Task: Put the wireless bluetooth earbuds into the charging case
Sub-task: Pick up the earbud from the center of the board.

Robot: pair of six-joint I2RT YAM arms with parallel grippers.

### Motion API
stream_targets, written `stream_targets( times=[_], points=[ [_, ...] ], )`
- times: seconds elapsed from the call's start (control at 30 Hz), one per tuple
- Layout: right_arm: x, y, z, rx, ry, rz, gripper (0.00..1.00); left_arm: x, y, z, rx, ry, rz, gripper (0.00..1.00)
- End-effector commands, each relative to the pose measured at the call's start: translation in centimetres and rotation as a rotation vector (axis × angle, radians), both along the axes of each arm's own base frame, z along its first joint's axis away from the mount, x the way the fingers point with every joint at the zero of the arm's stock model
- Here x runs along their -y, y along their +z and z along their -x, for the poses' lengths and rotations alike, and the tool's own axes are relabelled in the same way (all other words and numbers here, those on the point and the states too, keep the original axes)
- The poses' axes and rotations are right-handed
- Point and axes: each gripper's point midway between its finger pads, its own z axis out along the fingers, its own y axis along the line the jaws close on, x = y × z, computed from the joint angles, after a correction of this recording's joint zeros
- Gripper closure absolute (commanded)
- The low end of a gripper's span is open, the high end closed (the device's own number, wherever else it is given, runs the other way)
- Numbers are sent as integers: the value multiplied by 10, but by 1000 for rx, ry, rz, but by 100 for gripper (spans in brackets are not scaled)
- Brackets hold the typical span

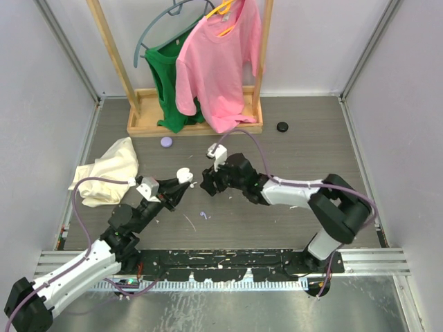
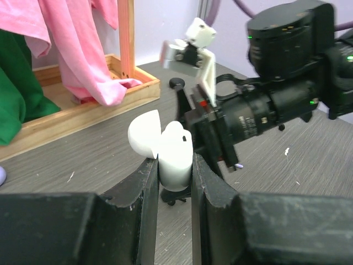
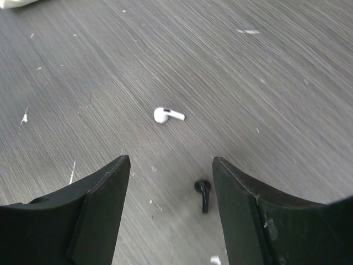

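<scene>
Cream cloth (image 1: 109,174) lay crumpled at the far left of the grey wood-grain table (image 1: 325,152). Just right of it, the left gripper (image 1: 181,182) was clamped on the white charging case (image 2: 175,154), which stood upright between the fingers (image 2: 146,187) with its lid swung open to the left. Behind, a lilac disc (image 1: 166,142) sat just in front of the wooden rack (image 1: 201,128), where a green shirt (image 1: 166,83) hung beside a pink T-shirt (image 1: 218,62). Facing the case from the right and close to it, the right gripper (image 3: 171,163) hung over the table with its fingers apart and nothing between them. In the right wrist view, a white earbud (image 3: 168,115) lay on the table ahead of those fingers, and a black earbud (image 3: 203,192) lay nearer, between the fingertips but down on the surface; neither was in the case. Farther right, a black disc (image 1: 282,126) rested near the rack's end
</scene>
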Motion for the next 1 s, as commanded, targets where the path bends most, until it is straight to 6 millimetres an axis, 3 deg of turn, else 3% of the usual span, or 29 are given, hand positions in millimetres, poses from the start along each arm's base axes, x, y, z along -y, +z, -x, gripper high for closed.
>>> stream_targets(
  times=[0.0,0.23,0.4,0.97],
  points=[
    [-46,33,-16,148,222,-84,33,-3,13,-1,36,13,39,100],
    [-75,-2,-33,107,324,-26,34,-1,13,0,37,2,42,100],
    [-85,-24,-43,64,332,13,37,0,13,0,35,1,41,100],
    [-79,-72,-39,-40,301,191,51,4,11,0,33,-17,36,100]
  ],
)
